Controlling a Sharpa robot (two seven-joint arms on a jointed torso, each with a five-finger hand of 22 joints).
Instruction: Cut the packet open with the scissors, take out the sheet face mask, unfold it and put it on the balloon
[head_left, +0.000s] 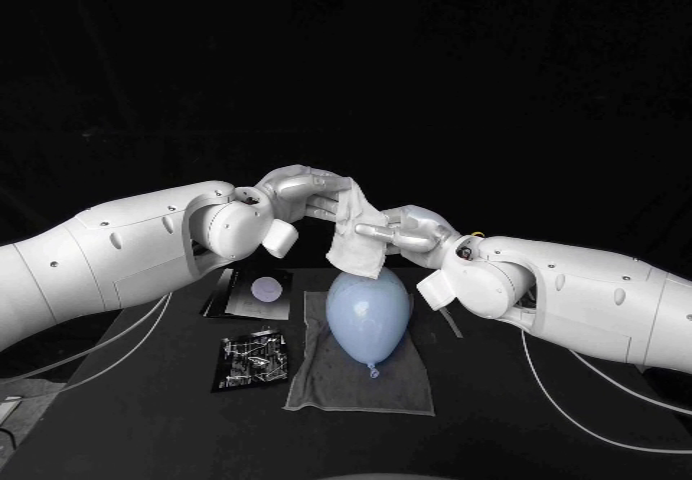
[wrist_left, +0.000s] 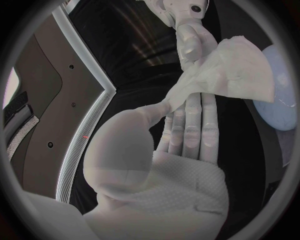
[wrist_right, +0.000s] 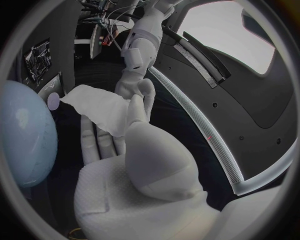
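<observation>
A pale blue balloon (head_left: 369, 315) lies on a grey cloth (head_left: 361, 385) at the table's middle, its knot toward me. Above its far end both hands hold the white sheet mask (head_left: 358, 240), still partly folded and hanging down. My left hand (head_left: 310, 195) pinches the mask's upper edge; my right hand (head_left: 404, 232) grips its right side. The left wrist view shows the mask (wrist_left: 231, 70) pinched at a corner between thumb and fingers (wrist_left: 190, 125), with the balloon (wrist_left: 284, 90) beyond. In the right wrist view the mask (wrist_right: 100, 107) lies over the right hand's fingers (wrist_right: 106, 140) beside the balloon (wrist_right: 25, 135).
A cut-open dark packet (head_left: 250, 360) lies left of the cloth. Behind it sits a dark tray (head_left: 248, 293) with a small pale round thing (head_left: 268, 290) on it. Cables trail off both arms along the table's sides.
</observation>
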